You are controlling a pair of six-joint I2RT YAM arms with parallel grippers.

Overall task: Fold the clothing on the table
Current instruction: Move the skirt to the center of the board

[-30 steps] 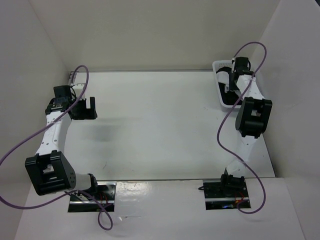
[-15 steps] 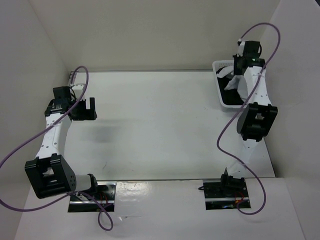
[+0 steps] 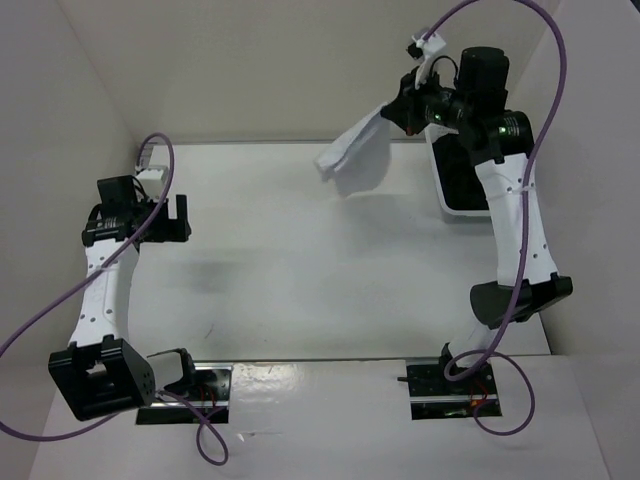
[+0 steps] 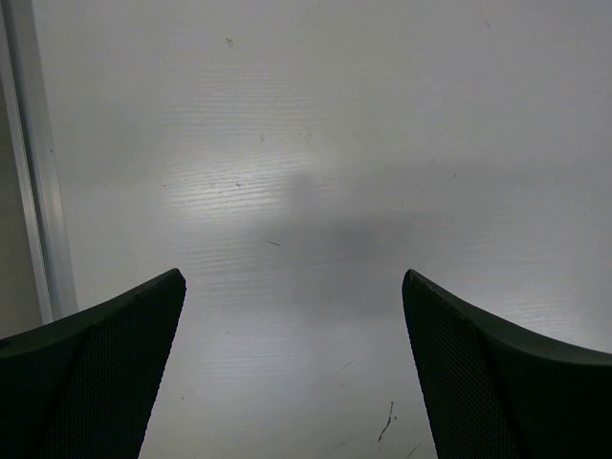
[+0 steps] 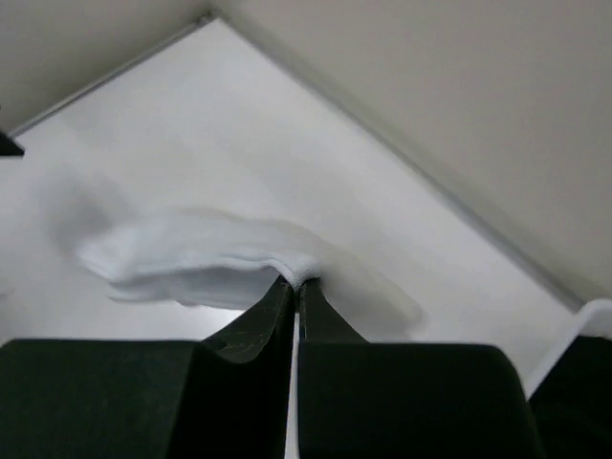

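Right hand (image 3: pixel 398 110), pinched shut on one edge, holds the white clothing (image 3: pixel 350 147) aloft over the desk (image 3: pixel 300 270), fabric drooping soft, seemingly weightless.

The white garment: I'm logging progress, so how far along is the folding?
Done: the right gripper is shut on the white garment, which hangs in the air above the table, beside the basket. In hand: carrying it. Left: laying it flat and every fold; the left gripper hovers open and empty.
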